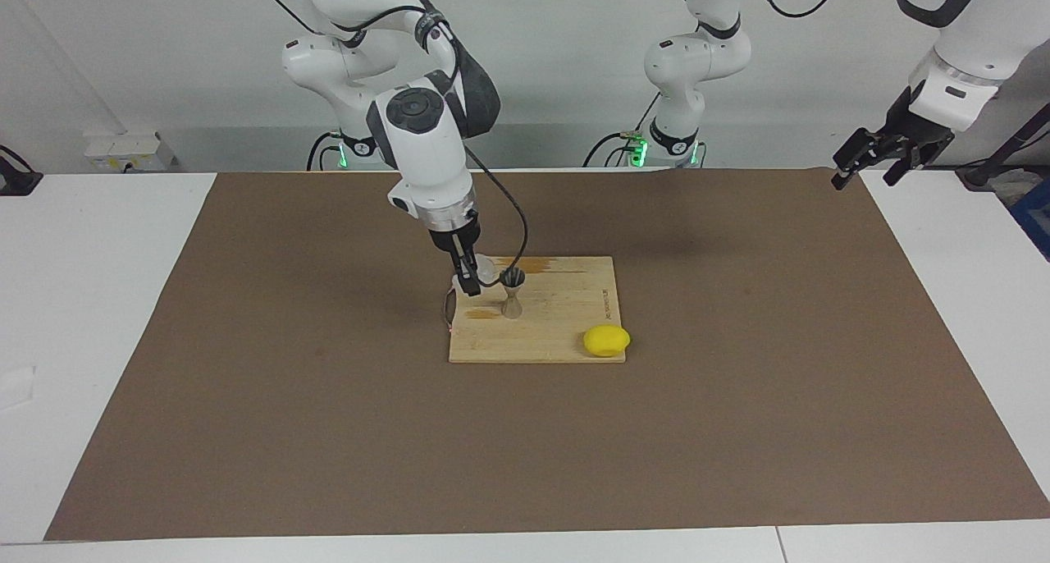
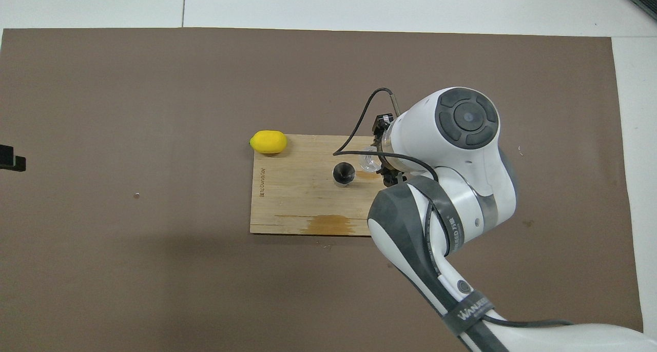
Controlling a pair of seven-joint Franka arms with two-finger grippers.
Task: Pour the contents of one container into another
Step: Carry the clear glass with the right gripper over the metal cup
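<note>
The silvery hourglass jigger stands upright on the wooden cutting board. My right gripper is shut on the clear glass cup and holds it above the board, right beside the jigger's top rim, on the side toward the right arm's end. How far the cup tilts is not clear. In the overhead view the right arm's wrist hides most of that gripper. My left gripper is moving, open, in the air over the mat's corner by its own base.
A yellow lemon lies at the board's corner farthest from the robots, toward the left arm's end. The board rests on a brown mat. A metal handle sticks out from the board's edge under the right gripper.
</note>
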